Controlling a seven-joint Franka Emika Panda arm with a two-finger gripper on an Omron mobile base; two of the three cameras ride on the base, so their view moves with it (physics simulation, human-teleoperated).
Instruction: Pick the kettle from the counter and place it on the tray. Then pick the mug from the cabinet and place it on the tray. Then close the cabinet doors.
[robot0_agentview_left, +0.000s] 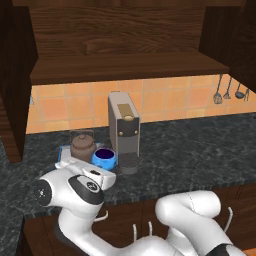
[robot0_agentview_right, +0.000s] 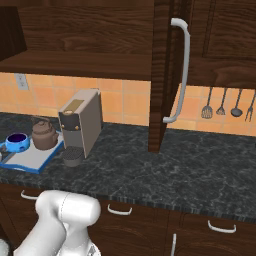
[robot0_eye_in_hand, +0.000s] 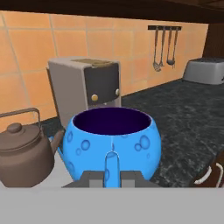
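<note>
Closest to the hand camera, the dark two-finger gripper (robot0_eye_in_hand: 111, 175) has its jaws pinched narrow on the handle of the round bright blue mug (robot0_eye_in_hand: 113, 142) with a dark purple inside. In the right base view, left to right: the mug is held above the flat grey tray with a blue rim (robot0_agentview_right: 31, 158), the squat coppery-brown kettle (robot0_agentview_right: 44, 133) stands on the tray, then the boxy grey-and-brown coffee machine (robot0_agentview_right: 82, 121) on the black marbled counter (robot0_agentview_right: 165, 165), and the open dark wood cabinet door (robot0_agentview_right: 165, 75).
</note>
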